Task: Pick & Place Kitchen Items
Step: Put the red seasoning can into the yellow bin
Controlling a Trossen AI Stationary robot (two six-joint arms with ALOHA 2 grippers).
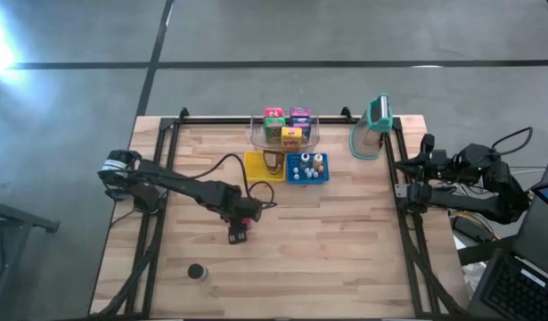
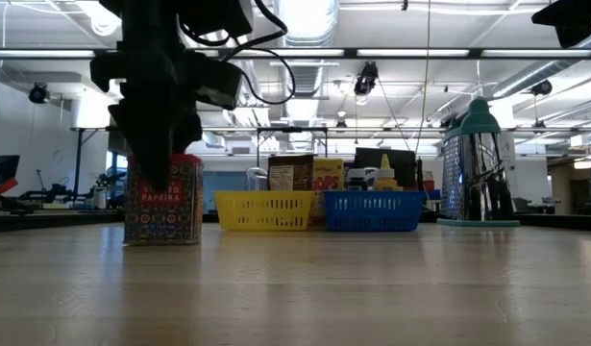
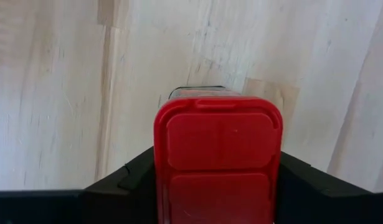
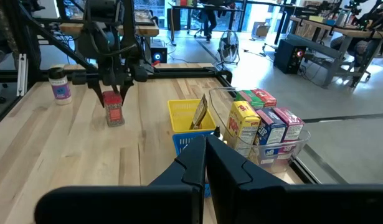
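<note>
A paprika tin with a red lid (image 3: 217, 149) stands upright on the table, left of centre (image 1: 239, 235) (image 2: 163, 204). My left gripper (image 1: 242, 218) comes down on it from above and has its fingers around its top. A small jar with a black lid and purple label (image 4: 59, 84) stands nearer the front edge (image 1: 197, 271). Colourful cartons (image 1: 285, 125) sit in a clear bowl at the far edge. Small bottle-like pieces lie in the blue basket (image 1: 307, 168). My right gripper (image 4: 205, 149) is shut and waits at the table's right edge (image 1: 425, 178). My left gripper pinches the paprika tin at its red-lidded top (image 3: 179, 155), one dark finger (image 3: 132, 180) on each side of the lid. The fingers come from above, pointing down. The tin stands upright with its base on the table (image 2: 163, 240).
The yellow basket (image 1: 265, 166) holds an upright packet and stands beside the blue basket, in front of the clear bowl. A metal grater with a teal top (image 1: 373, 127) stands at the far right. Bare wood lies across the table's near half and right side.
</note>
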